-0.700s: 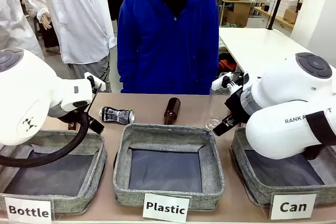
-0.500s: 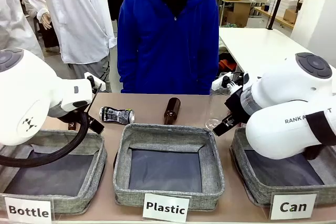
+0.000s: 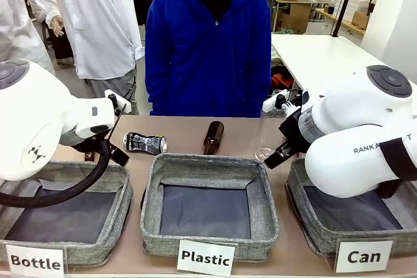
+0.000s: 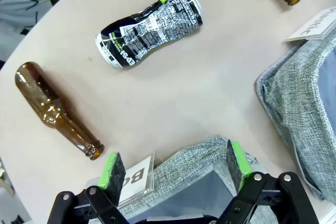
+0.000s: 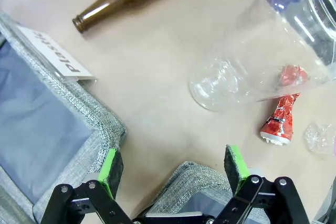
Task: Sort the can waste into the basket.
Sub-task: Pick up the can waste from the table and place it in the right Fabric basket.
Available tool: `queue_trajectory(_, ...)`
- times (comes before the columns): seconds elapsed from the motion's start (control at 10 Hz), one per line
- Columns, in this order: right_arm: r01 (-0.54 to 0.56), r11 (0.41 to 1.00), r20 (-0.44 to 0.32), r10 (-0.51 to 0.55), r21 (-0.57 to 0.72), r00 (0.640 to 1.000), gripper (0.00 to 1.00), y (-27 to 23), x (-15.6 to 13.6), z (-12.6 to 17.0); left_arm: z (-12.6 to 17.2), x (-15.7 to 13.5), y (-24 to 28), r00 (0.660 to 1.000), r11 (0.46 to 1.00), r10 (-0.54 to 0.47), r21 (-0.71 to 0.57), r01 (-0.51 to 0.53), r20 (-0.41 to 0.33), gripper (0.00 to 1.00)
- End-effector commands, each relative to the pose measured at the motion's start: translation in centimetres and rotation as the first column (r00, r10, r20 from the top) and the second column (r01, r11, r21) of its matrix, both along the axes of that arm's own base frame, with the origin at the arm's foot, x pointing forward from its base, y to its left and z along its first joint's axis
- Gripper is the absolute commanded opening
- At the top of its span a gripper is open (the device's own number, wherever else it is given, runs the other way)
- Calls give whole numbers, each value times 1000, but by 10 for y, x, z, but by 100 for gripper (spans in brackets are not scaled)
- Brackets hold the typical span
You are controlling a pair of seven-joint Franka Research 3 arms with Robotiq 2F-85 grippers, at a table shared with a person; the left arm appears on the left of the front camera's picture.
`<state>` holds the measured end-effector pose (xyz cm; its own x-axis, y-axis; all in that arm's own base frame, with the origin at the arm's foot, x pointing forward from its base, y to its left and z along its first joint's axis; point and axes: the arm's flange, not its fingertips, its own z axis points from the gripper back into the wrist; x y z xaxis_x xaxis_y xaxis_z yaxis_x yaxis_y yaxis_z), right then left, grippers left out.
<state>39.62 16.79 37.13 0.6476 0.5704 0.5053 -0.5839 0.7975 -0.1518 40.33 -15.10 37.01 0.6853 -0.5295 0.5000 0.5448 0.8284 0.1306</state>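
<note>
Left gripper (image 4: 174, 163): jaws apart, empty, over the Bottle basket (image 4: 195, 156) rim; the dented black can (image 4: 149, 27) lies on the table (image 4: 199, 93) at its 12 o'clock. Right gripper (image 5: 172, 162): jaws apart, empty; the crushed red can (image 5: 281, 116) lies at its 2 o'clock, partly behind a clear bottle (image 5: 262, 51). Can basket (image 3: 311, 232): 4 o'clock in the front view
</note>
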Motion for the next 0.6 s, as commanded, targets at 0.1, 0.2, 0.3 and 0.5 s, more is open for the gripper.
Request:
queue_trajectory(0.1, 1, 1000, 0, -1, 1, 1000, 100, 0, 0, 0, 0, 0, 0, 1000, 1000, 0, 0, 0, 0, 100)
queue_trajectory(0.2, 1, 1000, 0, -1, 1, 1000, 100, 0, 0, 0, 0, 0, 0, 1000, 1000, 0, 0, 0, 0, 100)
queue_trajectory(0.3, 1, 1000, 0, -1, 1, 1000, 100, 0, 0, 0, 0, 0, 0, 1000, 1000, 0, 0, 0, 0, 100)
queue_trajectory(0.5, 1, 1000, 0, -1, 1, 1000, 100, 0, 0, 0, 0, 0, 0, 1000, 1000, 0, 0, 0, 0, 100)
